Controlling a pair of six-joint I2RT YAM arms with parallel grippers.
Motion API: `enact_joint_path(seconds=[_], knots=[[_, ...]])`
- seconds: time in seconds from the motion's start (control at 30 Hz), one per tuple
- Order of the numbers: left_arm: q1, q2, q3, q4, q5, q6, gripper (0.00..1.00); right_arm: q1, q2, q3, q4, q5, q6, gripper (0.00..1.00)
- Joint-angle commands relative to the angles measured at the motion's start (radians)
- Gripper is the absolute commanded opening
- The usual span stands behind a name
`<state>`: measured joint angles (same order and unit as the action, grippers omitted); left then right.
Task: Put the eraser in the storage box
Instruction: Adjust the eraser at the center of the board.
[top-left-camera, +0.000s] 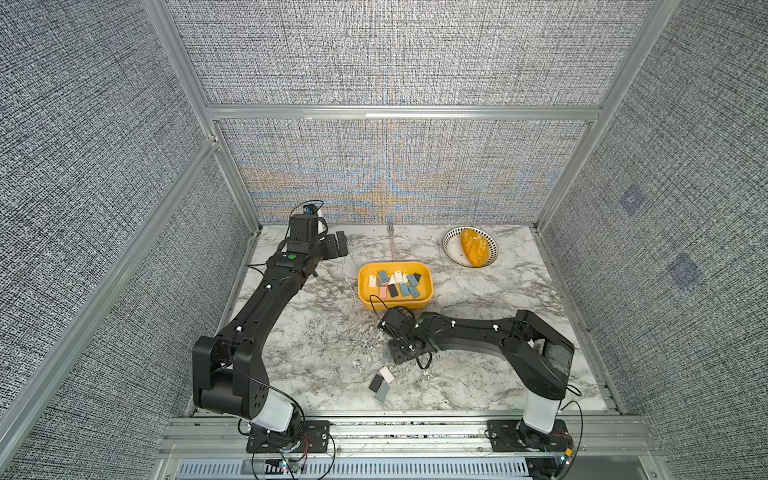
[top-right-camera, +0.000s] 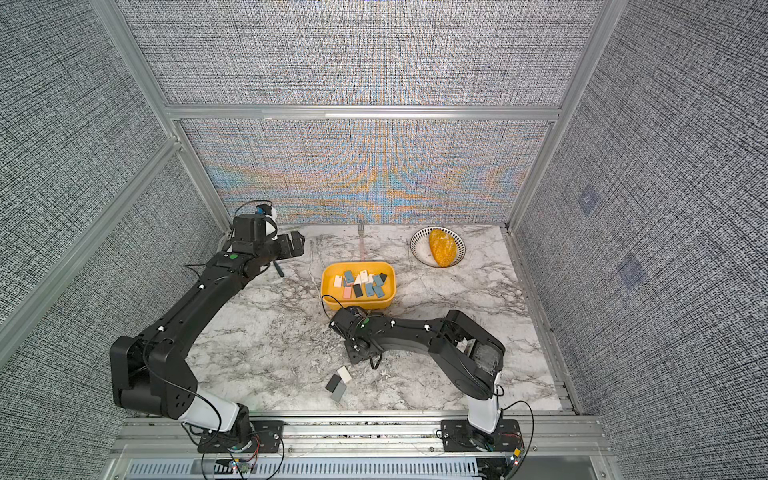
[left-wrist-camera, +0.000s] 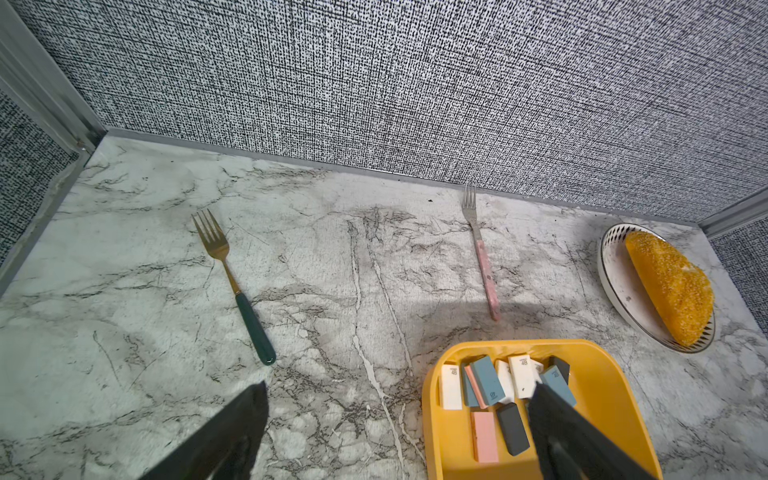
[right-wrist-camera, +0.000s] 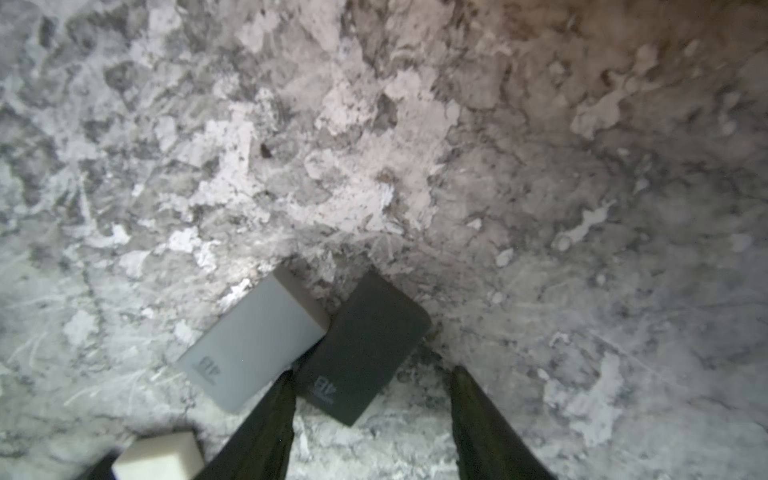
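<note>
The yellow storage box (top-left-camera: 428, 286) (top-right-camera: 390, 286) (left-wrist-camera: 430, 436) sits mid-table and holds several erasers. Five more erasers lie near the front: a white one (top-left-camera: 386, 373) (right-wrist-camera: 158, 459), two dark grey ones (top-left-camera: 376, 381) (right-wrist-camera: 365, 349) and two light grey ones (top-left-camera: 382, 390) (right-wrist-camera: 257, 345). My right gripper (right-wrist-camera: 372, 374) hangs low over the back two, open, with a corner of the dark grey one between its fingers; one fingertip (right-wrist-camera: 286, 382) is at the seam between the two. My left gripper (top-left-camera: 338, 243) (left-wrist-camera: 399, 386) is open and empty at the back left, above the table.
A white bowl (top-left-camera: 451, 249) with a dark-patterned rim holds an orange bread roll (top-left-camera: 473, 247) at the back right. A pink-handled fork (top-left-camera: 392, 243) (left-wrist-camera: 484, 266) lies behind the box. A green-handled fork (left-wrist-camera: 237, 286) lies at the back left.
</note>
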<state>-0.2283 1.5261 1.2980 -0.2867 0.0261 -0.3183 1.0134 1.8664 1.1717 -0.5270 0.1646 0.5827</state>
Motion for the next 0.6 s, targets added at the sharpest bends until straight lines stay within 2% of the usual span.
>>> enact_joint_path(seconds=[0.0,0.57], knots=[[0.001,0.002,-0.002,0.027,-0.003,0.005,1.00,-0.008,0.013,0.012,0.002,-0.002,-0.009,0.59],[0.007,0.014,-0.003,0.031,0.003,0.001,1.00,-0.010,0.066,0.069,0.016,-0.027,-0.054,0.59]])
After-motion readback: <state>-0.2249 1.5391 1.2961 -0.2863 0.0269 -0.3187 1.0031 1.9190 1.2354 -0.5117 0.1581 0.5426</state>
